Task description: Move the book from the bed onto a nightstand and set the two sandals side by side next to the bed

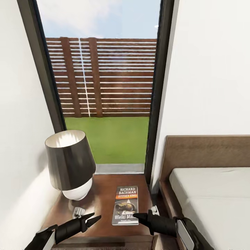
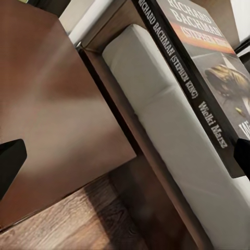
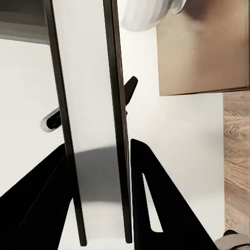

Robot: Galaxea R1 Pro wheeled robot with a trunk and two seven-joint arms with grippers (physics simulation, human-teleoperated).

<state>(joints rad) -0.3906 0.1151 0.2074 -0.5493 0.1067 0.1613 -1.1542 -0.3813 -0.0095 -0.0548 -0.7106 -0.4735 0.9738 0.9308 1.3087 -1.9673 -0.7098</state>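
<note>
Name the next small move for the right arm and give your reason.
Probably keep the right end effector closed and carry on over the nightstand before lowering: the book appears to be held above the nightstand beside the lamp, its lower edge between the fingers in the right wrist view.

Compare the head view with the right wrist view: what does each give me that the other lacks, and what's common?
Head view: the book cover-up and level over the nightstand, the lamp with its dark shade, the bed, and the left gripper open. Right wrist view: the book edge-on, with the right gripper fingers against both covers, so it looks gripped. Common: book, lamp base, nightstand top, right gripper.
</note>
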